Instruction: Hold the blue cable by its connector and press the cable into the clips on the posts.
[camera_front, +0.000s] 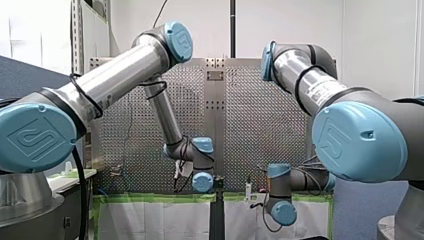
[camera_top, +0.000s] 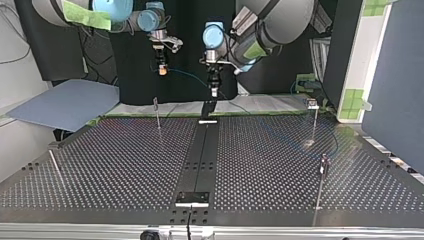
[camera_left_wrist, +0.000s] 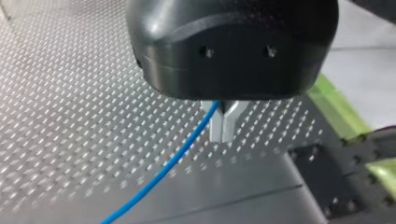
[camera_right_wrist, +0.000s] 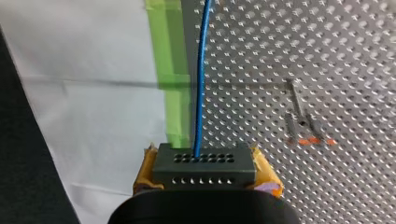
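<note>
Yellow-padded fingers (camera_right_wrist: 264, 171) of my right gripper (camera_top: 161, 69) are pinching the dark connector (camera_right_wrist: 204, 164), and the blue cable (camera_right_wrist: 201, 88) is running straight ahead from it. Metal fingers (camera_left_wrist: 215, 128) of my left gripper (camera_left_wrist: 223, 127) are pressing together on the cable further along. Both grippers are hanging above the table (camera_top: 125, 165), with the span not yet touching the nearest post (camera_top: 158, 117). I am judging that the span needs holding taut and lowering squarely onto the clip (camera_top: 155, 101).

The perforated table (camera_top: 125, 165) had a black strip (camera_top: 200, 160) down its middle and green tape (camera_right_wrist: 175, 79) along one edge, where a white sheet (camera_right_wrist: 93, 93) hung, a grey-blue board (camera_top: 65, 102) beside it.
</note>
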